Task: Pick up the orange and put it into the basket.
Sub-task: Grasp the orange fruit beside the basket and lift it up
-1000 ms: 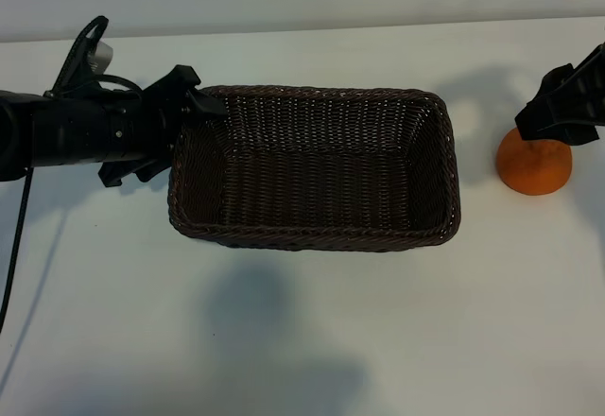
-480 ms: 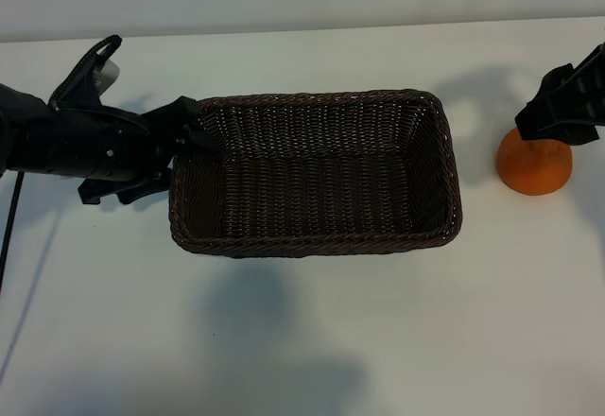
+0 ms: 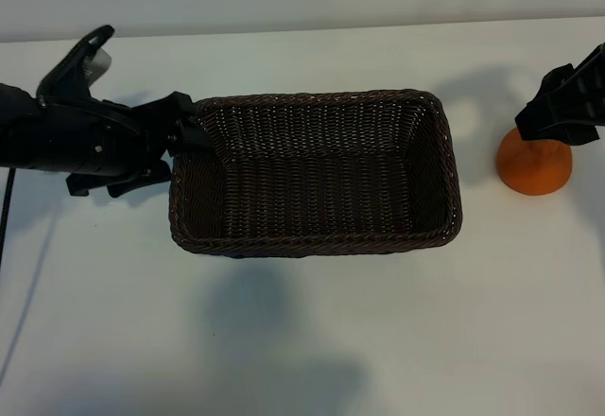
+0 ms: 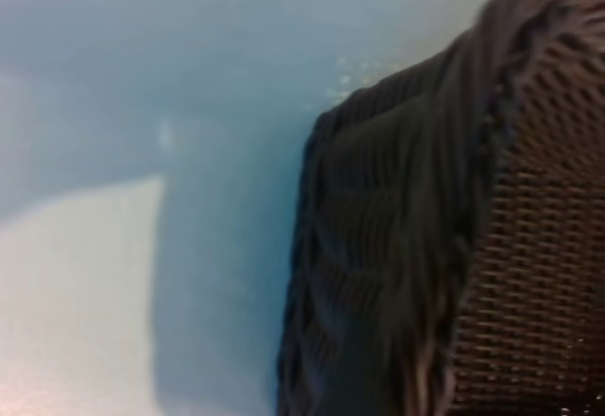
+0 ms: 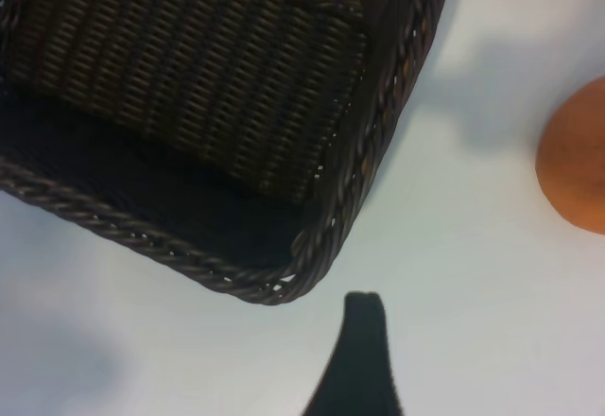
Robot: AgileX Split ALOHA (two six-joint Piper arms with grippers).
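- Where we look down from the exterior view, we count one basket [image 3: 312, 172], one orange [image 3: 535, 164] and two grippers. Our orange sits on the table [image 3: 302, 340], well right of the basket, under our spread right gripper [image 3: 560, 113]. Our left gripper [image 3: 185, 125], spread, holds nothing at the basket's left rim.
- Through the left wrist view, we judge a careless move could catch the wicker and drag the basket.
- Through the right wrist view, we see one fingertip [image 5: 364, 314] well off the orange; closing off-centre could roll it away.
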